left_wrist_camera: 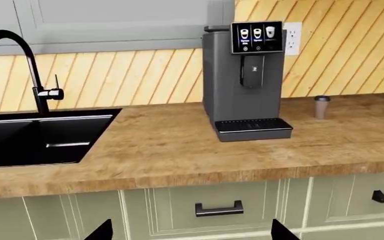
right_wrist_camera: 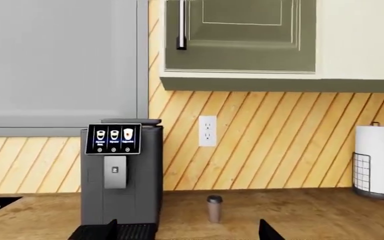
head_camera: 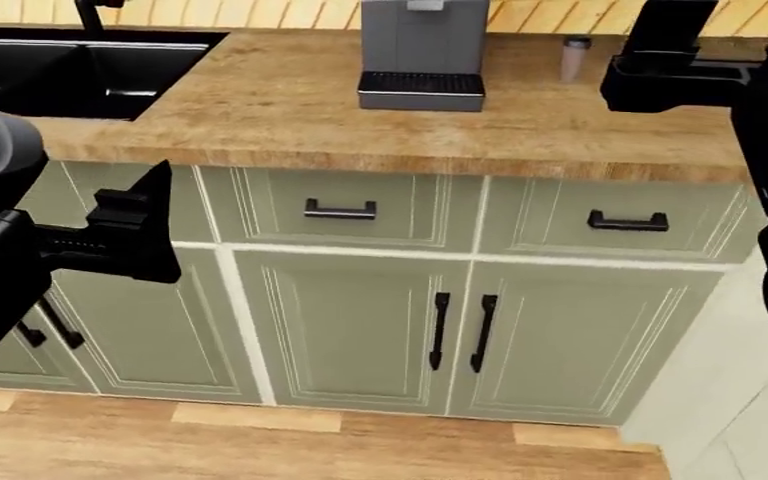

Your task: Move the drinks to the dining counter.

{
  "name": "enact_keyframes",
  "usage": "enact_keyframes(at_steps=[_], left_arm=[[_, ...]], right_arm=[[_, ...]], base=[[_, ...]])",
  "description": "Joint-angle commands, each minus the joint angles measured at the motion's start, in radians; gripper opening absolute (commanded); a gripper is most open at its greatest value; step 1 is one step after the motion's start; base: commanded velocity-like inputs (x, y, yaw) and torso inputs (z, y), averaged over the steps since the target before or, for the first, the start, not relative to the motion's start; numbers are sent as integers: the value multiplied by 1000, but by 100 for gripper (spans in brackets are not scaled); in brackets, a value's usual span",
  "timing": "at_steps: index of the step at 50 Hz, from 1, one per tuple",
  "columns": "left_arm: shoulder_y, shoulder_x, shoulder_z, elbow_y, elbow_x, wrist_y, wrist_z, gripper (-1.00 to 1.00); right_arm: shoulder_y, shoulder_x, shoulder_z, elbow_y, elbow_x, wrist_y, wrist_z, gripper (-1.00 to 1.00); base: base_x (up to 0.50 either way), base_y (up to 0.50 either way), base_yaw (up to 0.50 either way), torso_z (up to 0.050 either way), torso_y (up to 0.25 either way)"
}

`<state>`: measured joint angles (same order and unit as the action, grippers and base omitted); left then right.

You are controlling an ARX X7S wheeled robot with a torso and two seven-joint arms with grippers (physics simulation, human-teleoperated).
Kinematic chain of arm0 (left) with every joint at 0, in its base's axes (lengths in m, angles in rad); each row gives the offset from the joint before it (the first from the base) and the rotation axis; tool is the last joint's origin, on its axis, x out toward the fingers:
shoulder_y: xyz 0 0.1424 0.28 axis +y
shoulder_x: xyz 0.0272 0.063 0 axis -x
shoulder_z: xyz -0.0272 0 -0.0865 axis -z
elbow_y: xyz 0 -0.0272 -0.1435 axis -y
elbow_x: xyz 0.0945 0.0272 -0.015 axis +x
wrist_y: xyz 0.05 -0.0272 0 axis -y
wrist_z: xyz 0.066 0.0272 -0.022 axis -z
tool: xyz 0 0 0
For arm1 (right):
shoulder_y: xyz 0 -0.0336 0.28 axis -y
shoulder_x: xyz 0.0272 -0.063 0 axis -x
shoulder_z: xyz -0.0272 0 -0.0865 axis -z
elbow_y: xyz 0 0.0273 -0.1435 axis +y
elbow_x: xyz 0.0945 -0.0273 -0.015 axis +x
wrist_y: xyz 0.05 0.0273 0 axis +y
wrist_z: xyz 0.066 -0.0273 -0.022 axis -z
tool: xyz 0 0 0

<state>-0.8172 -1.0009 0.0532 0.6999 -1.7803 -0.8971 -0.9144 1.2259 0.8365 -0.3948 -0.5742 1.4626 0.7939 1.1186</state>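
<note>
Nothing moved yet: the paper cup (right_wrist_camera: pixel 215 208) stands just beside the coffee machine (right_wrist_camera: pixel 121 175) on the wood worktop (head_camera: pixel 357 125), my right hand (right_wrist_camera: pixel 186 231) wide and empty.

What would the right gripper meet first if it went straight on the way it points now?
Probably the paper cup, standing alone on the wood worktop between the open right gripper fingertips; depth is unclear.

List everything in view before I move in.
Cup: one, brown, dark lid, on worktop beside coffee machine.
Coffee machine: one, grey, at the wall.
Worktop: one, brown wood.
Sink: one, black, black faucet.
Outlet: one, white, on slatted wall.
Paper towel roll: one, white, wire holder.
Cabinets: green, black handles.
Left gripper: black, open, empty.
Right gripper: black, open, empty.
</note>
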Motion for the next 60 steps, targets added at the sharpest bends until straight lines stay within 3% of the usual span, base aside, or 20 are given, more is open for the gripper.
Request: enact_keyframes(at_steps=[1,8,60], left_arm=[[-2,-2,3,-2,1,0,2,100],[-1,-5,0,-2,0,2,5,100],[14,-13,-6,4,4,15,12,100]], right_arm=[[4,-5,-6,6,-4,2,-3,100],[53,-7,-47,10,-8,69,53,100],[95,-28,-104,49,46,137,69,100]], base=[[0,0,-500,0,0],[0,0,-500,0,0],[207,-241,0,0,1]])
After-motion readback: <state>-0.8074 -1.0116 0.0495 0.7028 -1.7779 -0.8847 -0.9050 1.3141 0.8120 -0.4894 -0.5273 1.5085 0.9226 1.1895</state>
